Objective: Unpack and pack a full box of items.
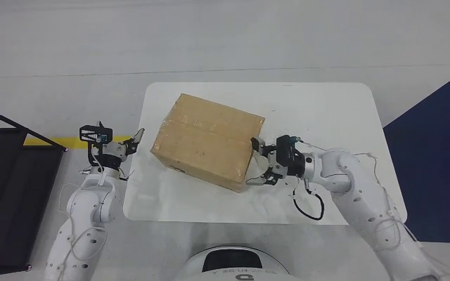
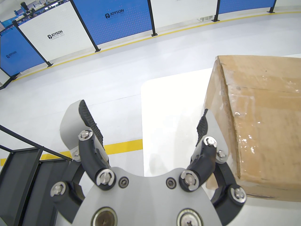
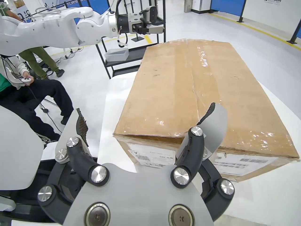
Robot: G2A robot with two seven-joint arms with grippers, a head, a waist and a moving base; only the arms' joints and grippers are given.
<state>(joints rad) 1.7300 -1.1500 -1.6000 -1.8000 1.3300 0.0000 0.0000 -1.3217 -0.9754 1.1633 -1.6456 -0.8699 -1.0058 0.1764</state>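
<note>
A closed cardboard box [image 1: 207, 137], its top seam taped over, lies at an angle on the left half of the white table [image 1: 316, 112]. My left gripper [image 1: 133, 141] hovers open at the table's left edge, a short way off the box's left end [image 2: 263, 118], with nothing between its fingers [image 2: 88, 118]. My right gripper [image 1: 257, 163] is open at the box's right end. In the right wrist view one finger [image 3: 215, 116] sits over the box top [image 3: 188, 83] near the labelled end, and the other finger [image 3: 82, 123] is off to the side. The left gripper [image 3: 152, 28] shows beyond the box's far end.
A black metal rack [image 1: 21, 190] stands on the floor left of the table, close to the left arm. A black shelf carrying a grey bin [image 3: 116, 55] is behind the box in the right wrist view. Bare tabletop lies right of the box and along the far edge.
</note>
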